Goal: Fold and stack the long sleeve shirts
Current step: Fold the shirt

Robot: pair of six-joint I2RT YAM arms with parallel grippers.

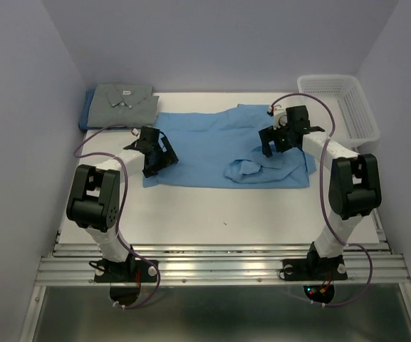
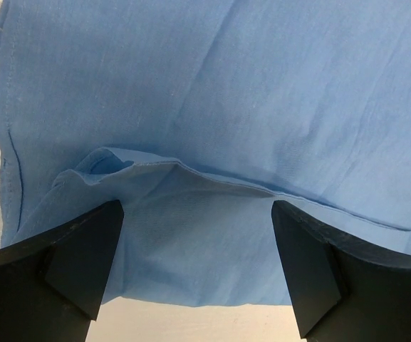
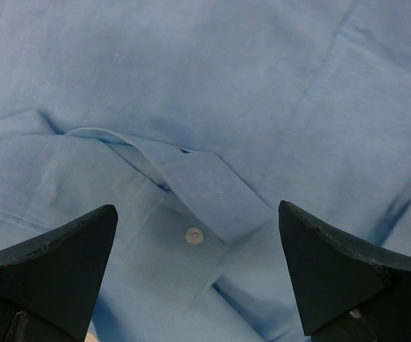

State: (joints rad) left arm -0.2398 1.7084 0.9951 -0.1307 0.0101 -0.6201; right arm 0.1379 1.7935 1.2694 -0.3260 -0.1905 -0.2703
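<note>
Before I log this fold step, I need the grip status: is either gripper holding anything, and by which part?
Nothing is held. The left gripper and right gripper both stand open over the light blue shirt, pinching no cloth.

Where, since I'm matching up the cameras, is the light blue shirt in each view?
Top external: light blue shirt spread across the table, one sleeve bunched.
Left wrist: shirt fills most of the frame; hem near the bottom.
Right wrist: shirt fills the frame, buttoned cuff low centre.
Shared landmark: white table, around the shirt from above, below its hem at left wrist.
</note>
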